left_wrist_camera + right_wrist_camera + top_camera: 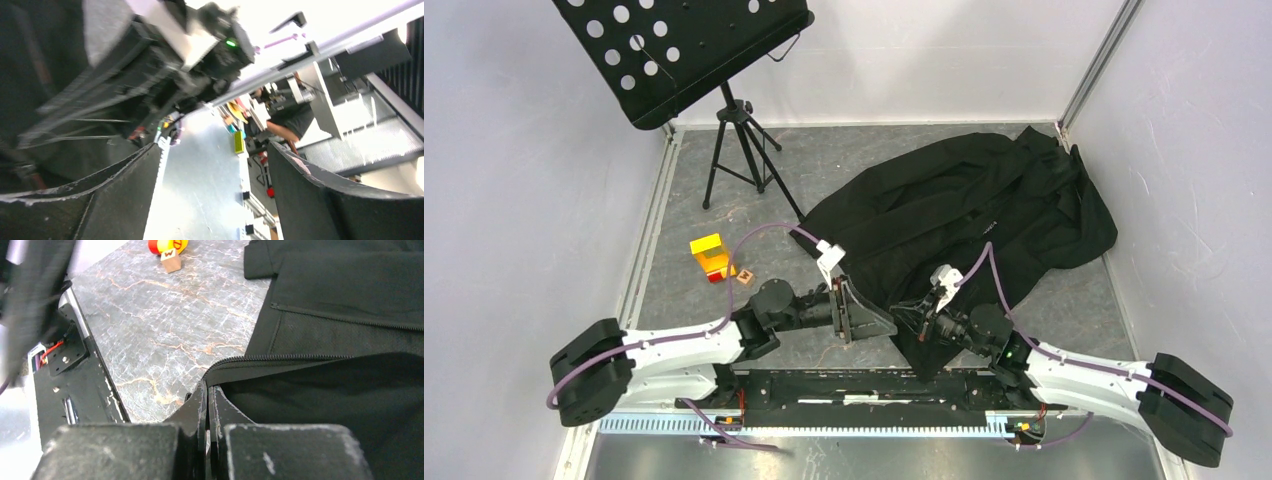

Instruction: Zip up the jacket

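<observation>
Sprawling jacket (964, 212) on grey marbled tabletop (879, 145); white walls (509, 180)

You had left arm (686, 345) stretched inward, raised, jaws wide apart; right arm (1072, 370) angled inward, jaws pressed together.

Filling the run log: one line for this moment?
left gripper open, empty | right gripper shut at jacket edge

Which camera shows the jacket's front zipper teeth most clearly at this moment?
Right wrist: the zipper teeth run sharp across the jacket, right up to the shut right gripper. Top external shows the whole jacket but no teeth; the left wrist view is blurred and shows no zipper.
</observation>
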Action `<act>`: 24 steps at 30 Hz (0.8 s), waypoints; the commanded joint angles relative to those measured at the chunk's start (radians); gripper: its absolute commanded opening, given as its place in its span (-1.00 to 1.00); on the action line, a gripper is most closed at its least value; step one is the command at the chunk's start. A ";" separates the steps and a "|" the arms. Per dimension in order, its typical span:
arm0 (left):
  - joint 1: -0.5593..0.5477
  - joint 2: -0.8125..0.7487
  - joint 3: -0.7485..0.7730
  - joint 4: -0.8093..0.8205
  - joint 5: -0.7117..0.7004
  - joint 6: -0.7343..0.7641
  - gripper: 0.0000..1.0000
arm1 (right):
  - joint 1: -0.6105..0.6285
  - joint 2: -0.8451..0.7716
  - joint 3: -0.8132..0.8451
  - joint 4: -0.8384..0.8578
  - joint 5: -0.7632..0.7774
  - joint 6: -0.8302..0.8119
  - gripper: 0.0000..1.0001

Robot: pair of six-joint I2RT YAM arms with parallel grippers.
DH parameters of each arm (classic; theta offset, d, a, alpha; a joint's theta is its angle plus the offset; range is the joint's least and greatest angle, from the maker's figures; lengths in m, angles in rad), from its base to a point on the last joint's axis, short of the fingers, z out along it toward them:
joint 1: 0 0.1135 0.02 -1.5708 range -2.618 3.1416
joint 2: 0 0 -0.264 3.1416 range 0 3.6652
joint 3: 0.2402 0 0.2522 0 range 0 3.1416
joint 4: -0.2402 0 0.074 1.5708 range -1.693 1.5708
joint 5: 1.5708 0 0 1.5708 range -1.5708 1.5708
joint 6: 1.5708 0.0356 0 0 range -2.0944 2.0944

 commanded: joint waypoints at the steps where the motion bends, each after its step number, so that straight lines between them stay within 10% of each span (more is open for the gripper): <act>1: -0.067 -0.046 0.018 -0.046 -0.018 0.046 0.61 | -0.027 -0.040 -0.021 -0.005 0.028 0.136 -1.00; 9: -0.035 -0.158 0.080 -0.562 -0.256 0.105 0.77 | -0.040 -0.121 -0.038 0.022 -0.041 0.111 -1.00; 24: 0.019 0.060 0.002 -0.133 -0.170 -0.019 0.20 | -0.055 -0.128 -0.116 0.194 -0.028 0.363 -1.00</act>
